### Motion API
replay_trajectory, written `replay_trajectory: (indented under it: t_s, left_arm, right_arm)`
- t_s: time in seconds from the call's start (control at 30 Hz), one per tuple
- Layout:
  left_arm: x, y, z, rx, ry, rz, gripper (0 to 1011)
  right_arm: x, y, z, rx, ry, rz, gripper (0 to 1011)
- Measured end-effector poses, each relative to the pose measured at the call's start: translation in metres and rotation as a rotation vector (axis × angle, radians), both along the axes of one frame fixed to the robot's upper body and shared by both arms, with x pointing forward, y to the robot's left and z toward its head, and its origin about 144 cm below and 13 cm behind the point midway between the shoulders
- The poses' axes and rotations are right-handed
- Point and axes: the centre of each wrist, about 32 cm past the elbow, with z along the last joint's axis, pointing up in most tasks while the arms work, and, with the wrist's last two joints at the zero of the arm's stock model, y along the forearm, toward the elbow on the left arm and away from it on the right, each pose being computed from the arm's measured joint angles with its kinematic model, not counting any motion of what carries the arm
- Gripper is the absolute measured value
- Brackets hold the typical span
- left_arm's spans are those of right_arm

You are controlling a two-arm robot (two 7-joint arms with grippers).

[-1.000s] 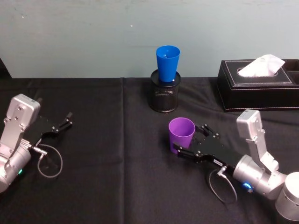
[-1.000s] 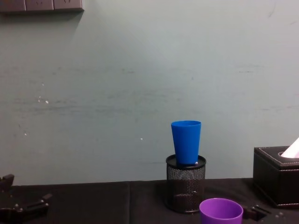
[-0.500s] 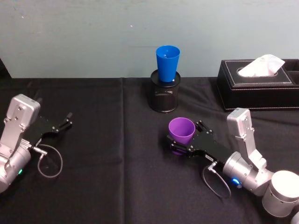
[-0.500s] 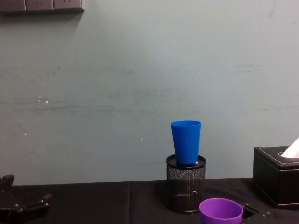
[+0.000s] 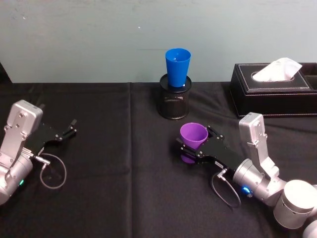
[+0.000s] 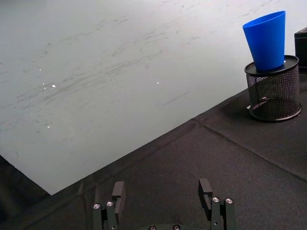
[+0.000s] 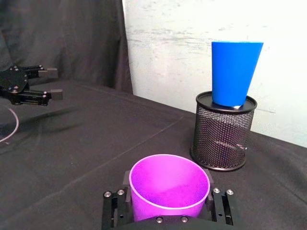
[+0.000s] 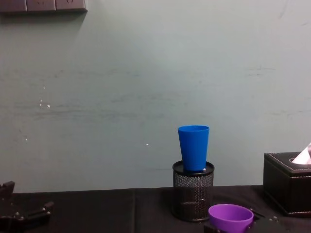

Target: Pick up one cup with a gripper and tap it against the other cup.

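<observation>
Right gripper (image 5: 195,147) clamps the purple cup (image 5: 192,134): smooth, tapered, plain. Blue cup (image 5: 178,67) stands on the mesh holder (image 5: 174,105). Left gripper (image 5: 71,128) parked, jaws apart.

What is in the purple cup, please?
Empty: the purple cup, in the right gripper, shows a bare inside; left gripper rests at left.

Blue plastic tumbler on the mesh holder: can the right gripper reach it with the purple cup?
Probably yes. The right gripper holds the purple plastic tumbler in front of the blue plastic tumbler, only black cloth between them; the left gripper sits far aside.
</observation>
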Motion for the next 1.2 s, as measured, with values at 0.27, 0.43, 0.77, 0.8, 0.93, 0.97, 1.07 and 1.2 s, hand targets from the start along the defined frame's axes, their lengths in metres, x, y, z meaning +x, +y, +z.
replay_trajectory:
  t_s: [0.27,0.43,0.77,0.8,0.93,0.97,1.07,1.2]
  left_arm:
    - [0.0,0.0,0.0,0.0,0.0,0.0,1000]
    - [0.0,0.0,0.0,0.0,0.0,0.0,1000]
    - [0.0,0.0,0.0,0.0,0.0,0.0,1000]
    - [0.0,0.0,0.0,0.0,0.0,0.0,1000]
    - [0.0,0.0,0.0,0.0,0.0,0.0,1000]
    - [0.0,0.0,0.0,0.0,0.0,0.0,1000]
    - [0.0,0.0,0.0,0.0,0.0,0.0,1000]
    - [0.0,0.0,0.0,0.0,0.0,0.0,1000]
  right_arm:
    - [-0.001,0.001,0.002,0.005,0.004,-0.004,771]
    - [-0.002,0.003,0.016,0.009,-0.017,0.0,756]
    - [-0.005,0.01,0.068,0.029,-0.106,-0.017,751]
    - [-0.005,0.01,0.068,0.029,-0.106,-0.017,751]
    - [-0.005,0.011,0.072,0.031,-0.112,-0.017,751]
    - [-0.005,0.011,0.071,0.031,-0.111,-0.018,751]
    - [-0.005,0.01,0.07,0.03,-0.109,-0.018,751]
    - [-0.005,0.01,0.07,0.029,-0.108,-0.018,751]
